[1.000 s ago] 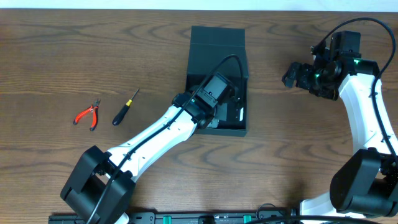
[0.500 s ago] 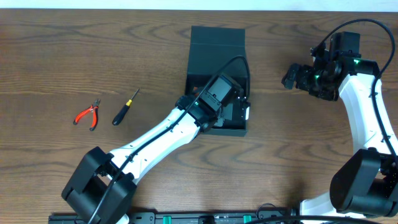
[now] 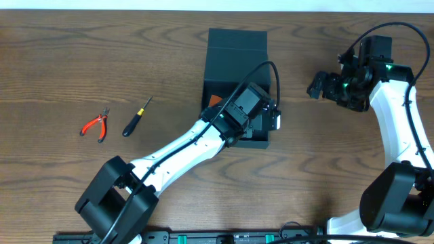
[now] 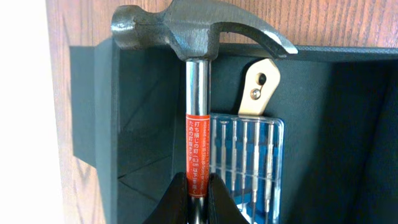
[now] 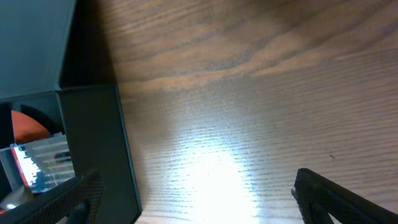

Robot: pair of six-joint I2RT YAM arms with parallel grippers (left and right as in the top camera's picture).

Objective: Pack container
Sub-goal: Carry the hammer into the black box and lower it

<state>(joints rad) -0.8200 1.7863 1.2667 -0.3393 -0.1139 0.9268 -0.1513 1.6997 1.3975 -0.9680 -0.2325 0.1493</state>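
The container [image 3: 237, 51] is a dark box with its flap lid open toward the back. My left gripper [image 3: 260, 123] is over its front right part, shut on the steel shaft of a claw hammer [image 4: 198, 37]. In the left wrist view the gripper [image 4: 198, 198] pinches the shaft at its red label, and the hammer head lies over the container's wall [image 4: 106, 124]. A clear blue case of small screwdrivers [image 4: 249, 165] lies inside the box. My right gripper [image 3: 323, 84] is open and empty above the table to the right of the box; its wrist view [image 5: 199, 190] shows the container's side [image 5: 93, 143].
Red-handled pliers [image 3: 95, 125] and a black-and-yellow screwdriver [image 3: 135, 117] lie on the wooden table at the left. Something orange [image 3: 215, 100] shows inside the box at its left. A tan metal tab [image 4: 261, 87] lies above the blue case.
My left gripper has moved right across the box with the hammer, so the head now reaches the box's right wall. The right arm has barely moved.
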